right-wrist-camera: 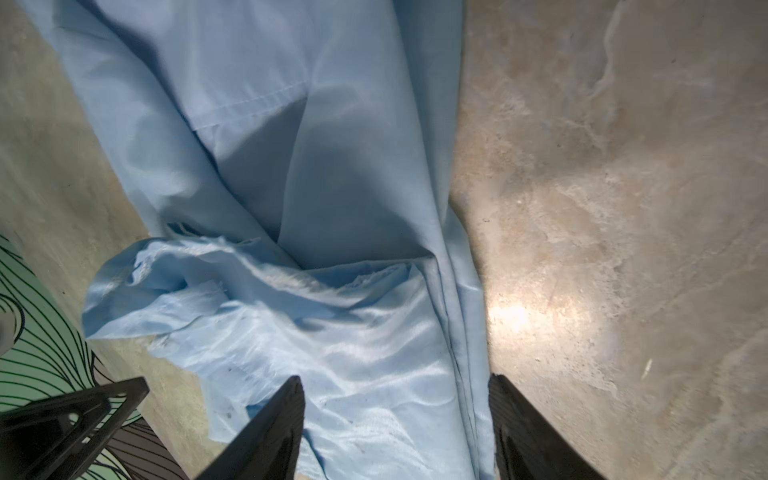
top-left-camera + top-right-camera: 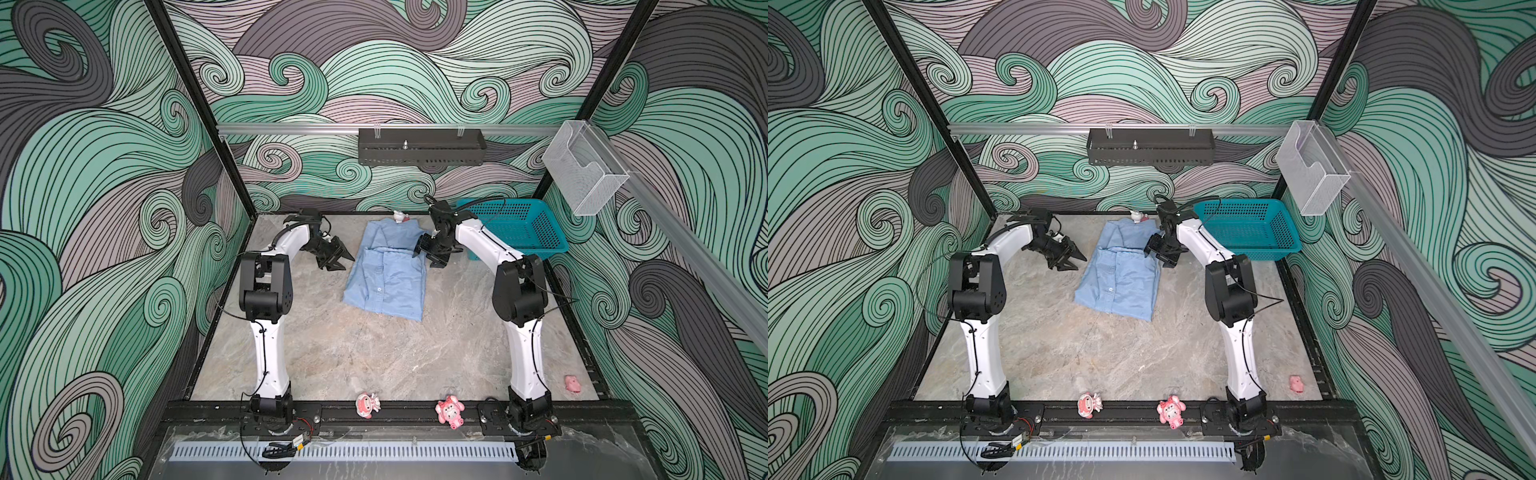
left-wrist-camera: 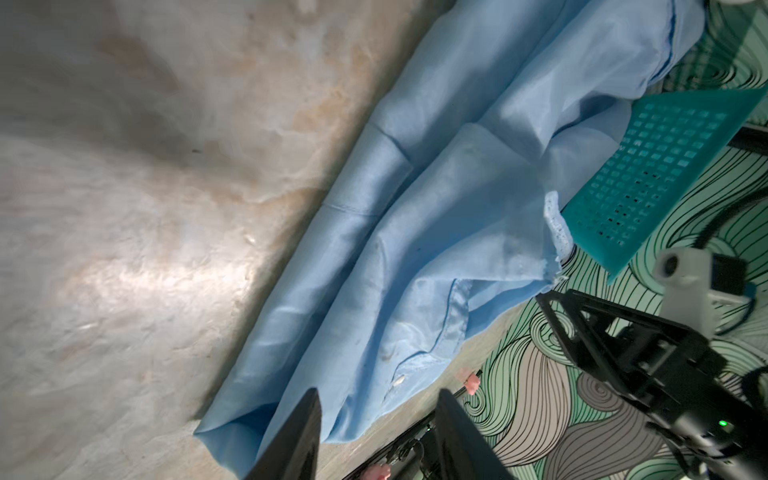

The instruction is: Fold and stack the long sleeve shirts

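Shirt (image 2: 386,274): lay narrowed lengthwise on worktop (image 2: 353,353), ready for cross-folding. Flanked by left pincer (image 3: 379,392) and right pincer (image 1: 395,382), both spread, seemingly gripping nothing.

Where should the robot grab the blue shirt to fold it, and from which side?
Probably its two long side edges, partway down from the far end. The blue shirt lies flat as a narrow strip, so only edges offer a lip. The left gripper should slide in low from the left, the right gripper from the right.
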